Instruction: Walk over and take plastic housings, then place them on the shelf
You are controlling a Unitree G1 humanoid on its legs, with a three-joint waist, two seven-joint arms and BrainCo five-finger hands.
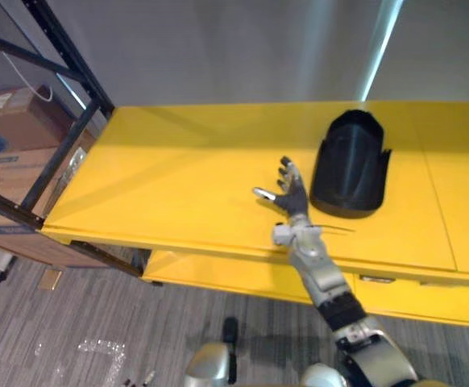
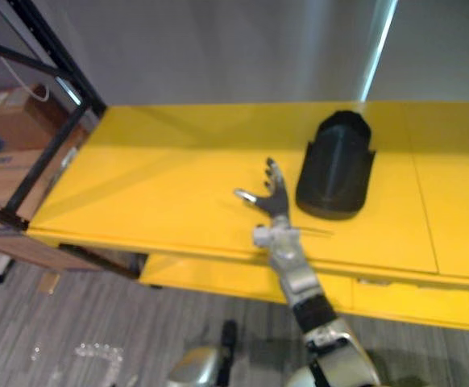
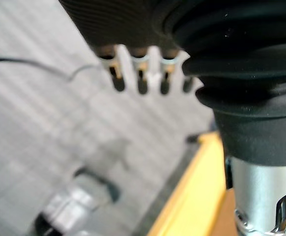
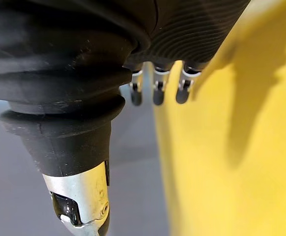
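Note:
A black plastic housing (image 1: pixel 351 165) lies on the yellow shelf top (image 1: pixel 178 177), right of its middle and towards the back. My right hand (image 1: pixel 291 193) hovers low over the shelf just left of the housing, fingers straight and spread, thumb out to the left, holding nothing. A small gap separates it from the housing's left edge. The right wrist view has its fingers (image 4: pixel 157 91) straight over the yellow surface. My left hand (image 3: pixel 140 81) hangs over the grey floor beside the yellow shelf edge (image 3: pixel 192 196), fingers relaxed and empty.
A black metal rack (image 1: pixel 65 81) stands at the left end of the shelf, with cardboard boxes (image 1: pixel 17 161) behind it. A lower yellow level (image 1: pixel 218 274) juts out under the top. A grey wall backs the shelf. The left half of the top is bare.

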